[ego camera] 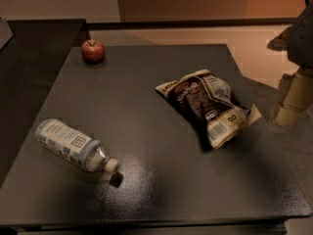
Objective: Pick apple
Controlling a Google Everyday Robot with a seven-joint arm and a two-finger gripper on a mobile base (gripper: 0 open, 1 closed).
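Observation:
The apple (93, 51) is small, round and red. It stands upright near the far left corner of the dark table (146, 180). My gripper (289, 104) hangs at the right edge of the view, beyond the table's right side and far from the apple. It holds nothing that I can see.
A brown and white chip bag (210, 106) lies right of the table's centre, between the gripper and the apple. A clear plastic bottle (73, 145) with a white label lies on its side at the front left. A dark counter (29, 48) adjoins the table on the left.

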